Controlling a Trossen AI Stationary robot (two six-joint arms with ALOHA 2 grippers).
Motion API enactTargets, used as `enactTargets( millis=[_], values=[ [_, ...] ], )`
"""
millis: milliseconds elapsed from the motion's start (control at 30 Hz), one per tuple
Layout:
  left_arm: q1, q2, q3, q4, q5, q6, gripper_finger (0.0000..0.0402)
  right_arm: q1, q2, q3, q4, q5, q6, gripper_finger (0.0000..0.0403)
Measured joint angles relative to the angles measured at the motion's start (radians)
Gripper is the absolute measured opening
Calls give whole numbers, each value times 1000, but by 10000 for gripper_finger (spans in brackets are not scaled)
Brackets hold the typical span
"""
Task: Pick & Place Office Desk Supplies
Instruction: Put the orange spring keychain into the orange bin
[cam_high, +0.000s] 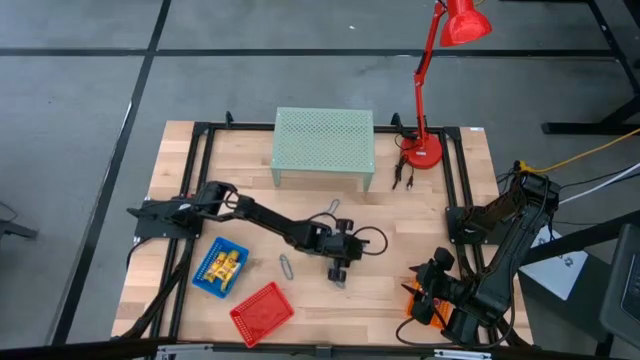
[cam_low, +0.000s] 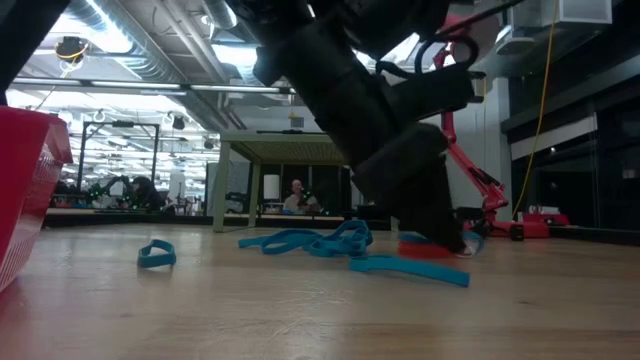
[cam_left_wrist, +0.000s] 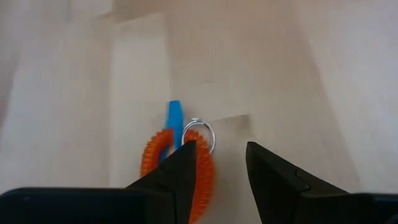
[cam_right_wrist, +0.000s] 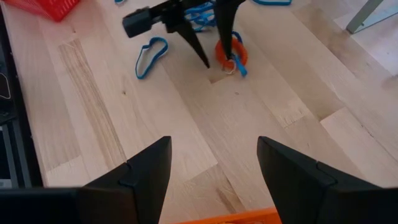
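An orange coiled ring (cam_left_wrist: 149, 163) with a blue tab (cam_left_wrist: 175, 118) and a metal key ring (cam_left_wrist: 200, 129) lies flat on the wooden table (cam_high: 420, 215). My left gripper (cam_left_wrist: 217, 146) slants down over it with its fingers apart. One finger stands on or in the coil, the other over bare wood. The coil's side (cam_left_wrist: 206, 174) shows in the gap. Blue loops (cam_right_wrist: 151, 55) lie nearby. My right gripper (cam_right_wrist: 214, 146) hangs open above the table's near right, holding nothing. My left gripper has one fingertip (cam_right_wrist: 227, 55) down at the orange coil (cam_right_wrist: 239, 55), slanting down from the table's left. That finger hides the spot, so I cannot tell whether it touches the coil. The coil lies flat on the table.
A blue basket (cam_high: 203, 278) with yellow pieces and a red basket (cam_high: 262, 312) stand at the near left. An orange basket (cam_high: 418, 308) sits under my right arm. At the far edge are a green mesh stand (cam_high: 323, 145) and a red lamp (cam_high: 425, 150). Blue loops (cam_high: 286, 265) lie mid-table.
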Motion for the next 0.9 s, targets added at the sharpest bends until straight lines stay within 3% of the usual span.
enactTargets(
  millis=[567, 667, 900],
  values=[
    [26, 10, 3, -73, 41, -53, 136, 0, 0, 0, 3, 0, 0, 240],
    [10, 18, 4, -68, 104, -52, 134, 0, 0, 0, 4, 0, 1, 240],
    [-35, 21, 3, -65, 139, -52, 78, 0, 0, 0, 8, 0, 1, 240]
  ],
)
